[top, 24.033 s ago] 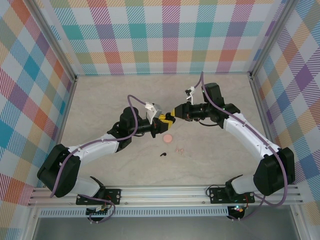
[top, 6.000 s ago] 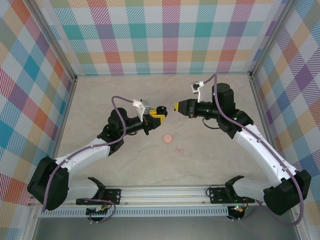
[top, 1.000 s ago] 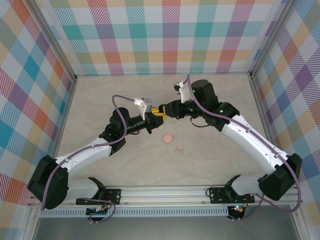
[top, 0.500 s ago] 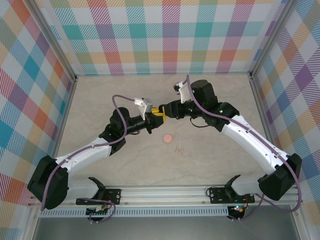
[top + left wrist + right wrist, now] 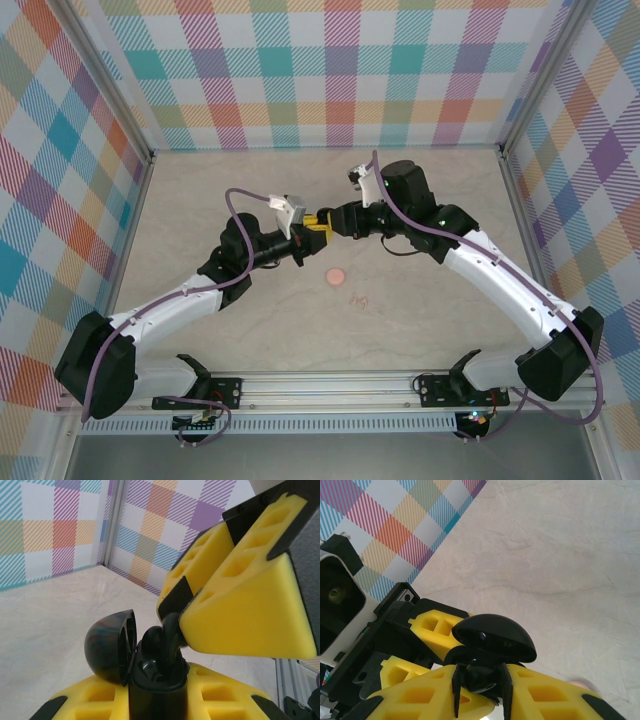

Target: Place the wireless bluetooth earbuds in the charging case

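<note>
My left gripper (image 5: pixel 311 227) is shut on a black charging case (image 5: pixel 157 690), upright between its yellow fingers (image 5: pixel 80 702), with the domed lid (image 5: pixel 110 644) hinged open. My right gripper (image 5: pixel 331 221) meets it from the right, shut on a black earbud (image 5: pixel 167 639) whose lower end sits in the case's open top. In the right wrist view the earbud (image 5: pixel 487 674) is pinched between the yellow fingertips (image 5: pixel 547 700), just under the lid (image 5: pixel 495 637). A pale pink pair of earbuds (image 5: pixel 358 298) lies on the table.
A round pale pink case (image 5: pixel 336 274) lies on the marble tabletop (image 5: pixel 200 190) just below the two grippers. Plaid walls (image 5: pixel 330 70) close in the back and both sides. An aluminium rail (image 5: pixel 330 385) runs along the near edge.
Six seconds ago the right gripper stood apart on the right; it has since moved left to the case. Over the last second nothing has visibly moved.
</note>
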